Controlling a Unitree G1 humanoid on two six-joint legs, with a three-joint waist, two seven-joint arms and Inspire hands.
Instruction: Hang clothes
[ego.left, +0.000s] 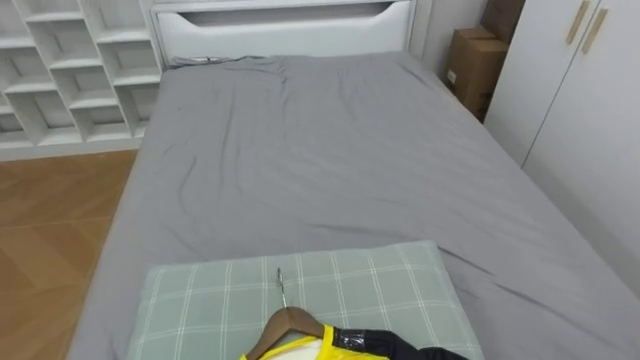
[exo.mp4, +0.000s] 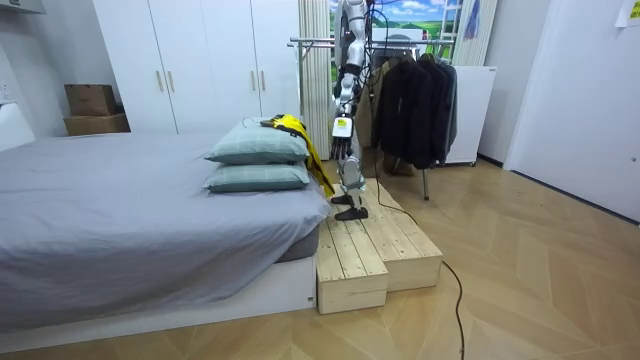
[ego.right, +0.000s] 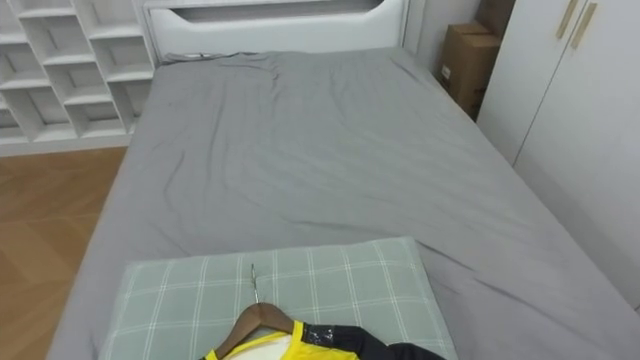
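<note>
Yellow-and-dark jacket (ego.left: 345, 343) on a wooden hanger (ego.left: 290, 324) lies on the checked pillow (ego.left: 200, 300) at the near end of the bed (ego.left: 330, 150) — no hand on it. Left hand (exo.mp4: 343, 148) hangs at the robot's side, open. Judgement: fabric light, limp, probably slick — I'd grip the stiff hanger neck below its hook (ego.left: 282, 288).

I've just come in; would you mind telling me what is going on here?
The robot stands on a wooden platform at the pillow end of the bed, looking down along it. A yellow and dark garment, already on a wooden hanger, lies on the top pillow with nothing holding it. The robot's left hand hangs at its side. A clothes rack with dark clothes stands behind it, so the hanging is not yet done.
</note>
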